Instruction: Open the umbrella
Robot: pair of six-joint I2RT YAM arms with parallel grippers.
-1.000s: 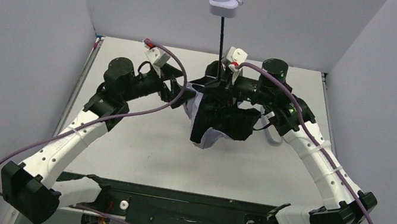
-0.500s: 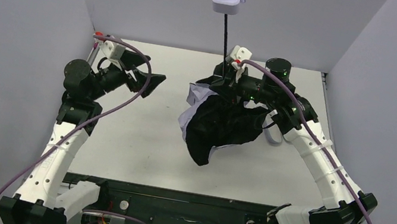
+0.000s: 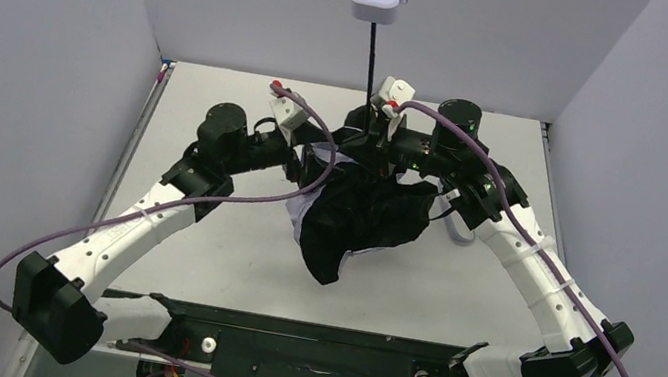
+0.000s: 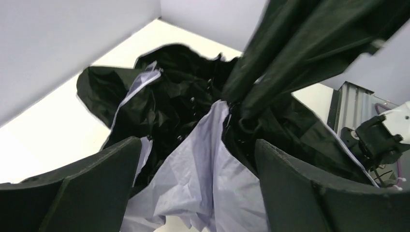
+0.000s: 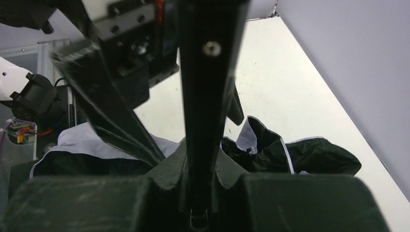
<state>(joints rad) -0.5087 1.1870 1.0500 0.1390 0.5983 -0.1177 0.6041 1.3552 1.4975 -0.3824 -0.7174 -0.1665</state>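
The umbrella hangs upside down over the middle of the table. Its lavender knob handle is on top, and the thin black shaft runs down to the limp canopy, black inside with lavender edges. My right gripper is shut on the shaft, which stands between its jaws. My left gripper is open at the canopy's left side. In the left wrist view a lavender fold lies between its spread fingers, ungripped.
Grey walls enclose the white table on the left, back and right. A pale grey curved object lies partly hidden under my right forearm. The arm bases and a black rail run along the near edge.
The left arm swung out to the far left half a second ago and has come back to the canopy, jaws open. The canopy hangs lower and looser; the right gripper keeps its hold.
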